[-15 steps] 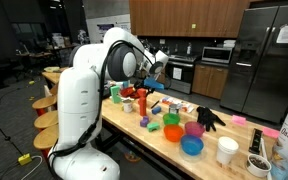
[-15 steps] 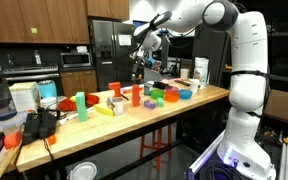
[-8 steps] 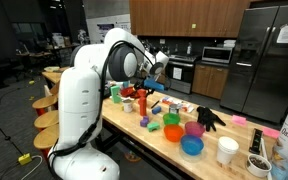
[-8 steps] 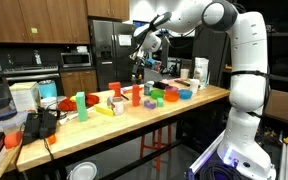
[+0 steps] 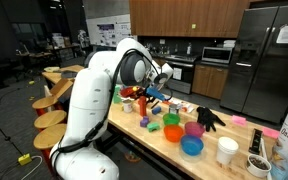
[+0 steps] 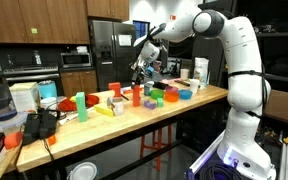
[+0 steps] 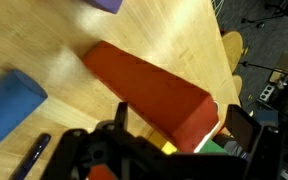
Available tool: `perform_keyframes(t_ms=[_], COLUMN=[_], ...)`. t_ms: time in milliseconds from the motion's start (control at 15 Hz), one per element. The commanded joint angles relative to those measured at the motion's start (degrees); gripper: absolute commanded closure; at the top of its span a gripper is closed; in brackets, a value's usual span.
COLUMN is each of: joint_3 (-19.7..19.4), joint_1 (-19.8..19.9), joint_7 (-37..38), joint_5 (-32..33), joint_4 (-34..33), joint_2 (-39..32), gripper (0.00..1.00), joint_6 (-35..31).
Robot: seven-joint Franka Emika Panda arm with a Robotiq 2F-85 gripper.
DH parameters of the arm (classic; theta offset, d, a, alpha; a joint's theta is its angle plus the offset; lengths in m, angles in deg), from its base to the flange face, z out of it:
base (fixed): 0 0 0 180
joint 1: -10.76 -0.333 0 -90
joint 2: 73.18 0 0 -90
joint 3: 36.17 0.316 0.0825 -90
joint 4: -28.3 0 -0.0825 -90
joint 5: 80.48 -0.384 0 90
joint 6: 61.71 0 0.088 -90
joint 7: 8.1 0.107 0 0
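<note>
- Filling most of the wrist view, the wooden table (image 7: pixel 44 35) carried everything.
- The red block (image 7: pixel 149 90) stood upright on it, its long axis running diagonally from upper left to lower right.
- The gripper (image 7: pixel 179 128) hung directly above the block's lower-right end, jaws spread wide and empty; probably not touching, though blur hid it.
- A blue block (image 7: pixel 9 105) lay near, leftward.

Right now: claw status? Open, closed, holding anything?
Claw: open, jaws spread over the red block on the wooden table, not closed on it.
</note>
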Motion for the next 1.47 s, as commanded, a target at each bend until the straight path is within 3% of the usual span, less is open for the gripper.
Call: perform_keyframes(t_ms=[0,200,533,733,800,1200,1267,1400], joint_3=[0.88,0.82,0.67,0.49,0.41,0.01,0.0,0.07], joint_1=[2.09,2.52,2.95,3.11,3.12,3.6,3.6,3.67], joint_7=[1.8,2.59,3.3,3.89,4.08,5.44,5.7,5.52], joint_5=[-1.84,-3.09,-5.51,-6.79,-7.1,-7.65,-7.54,-7.55], joint_4=[-2.14,-2.23,-1.99,-1.17,-0.84,-0.82,-0.71,-0.62], joint_2=[-2.18,-2.43,-2.46,-2.14,-1.97,-1.78,-1.66,-1.44], gripper=[0.32,0.52,0.7,0.98,1.0,1.0,0.74,0.68], joint_6=[3.55,4.64,5.31,5.17,4.93,5.19,5.16,5.15])
